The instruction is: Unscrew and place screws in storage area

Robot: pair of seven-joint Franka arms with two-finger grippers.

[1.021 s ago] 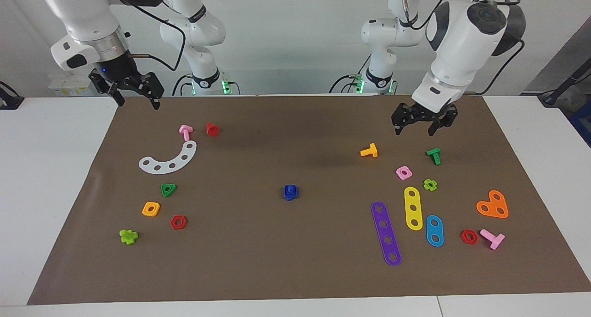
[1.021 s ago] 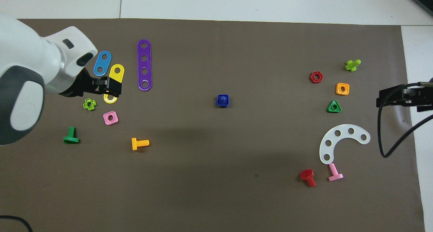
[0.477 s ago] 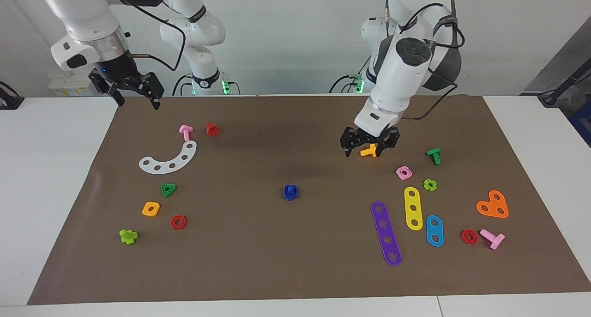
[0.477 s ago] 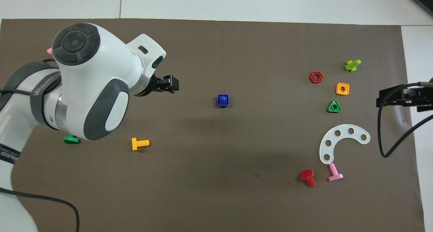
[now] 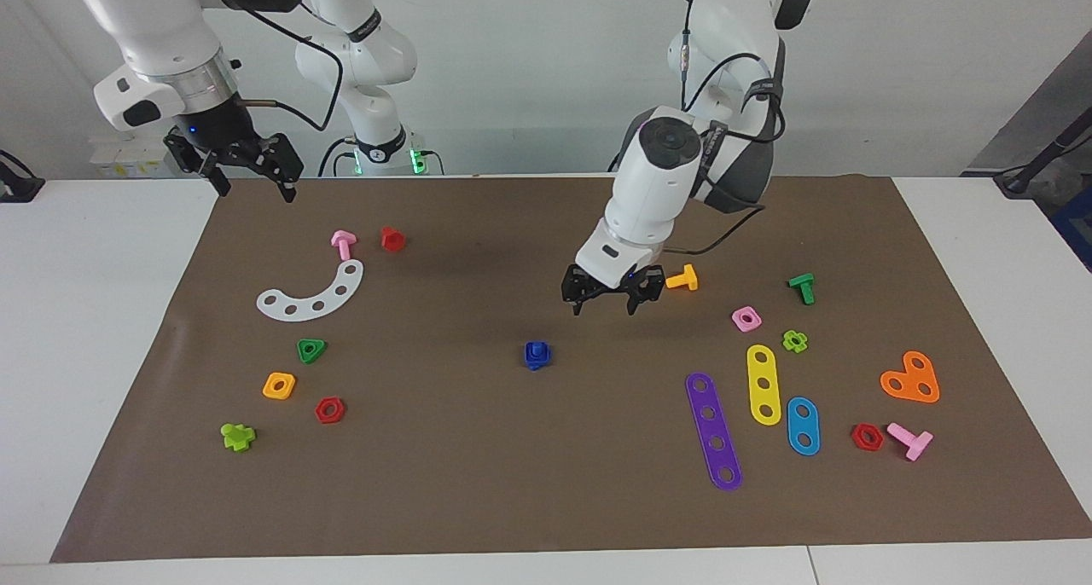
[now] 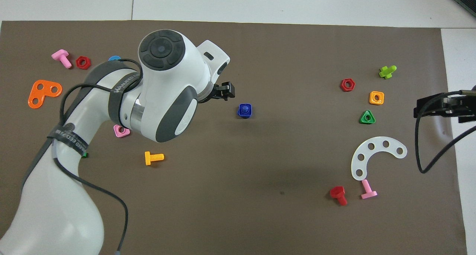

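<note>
The left tool [image 5: 611,302] is hanging with fingers spread wide and empty above the brown mat [image 5: 478,483], the dark-blue screw [image 5: 536,354] is standing just beside it toward the right arm's end, and the right tool [image 5: 252,182], also wide, is waiting over the mat's edge.

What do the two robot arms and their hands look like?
Both arms have glossy white shells with dark grey joint sections and round dark grey caps. A black cable runs along the left arm, which carries a dark band with white lettering. Each ends in a black two-finger hand: the left hand, the right hand. The right arm has a silver ring above its hand, and a black cable loops beside it.
</note>
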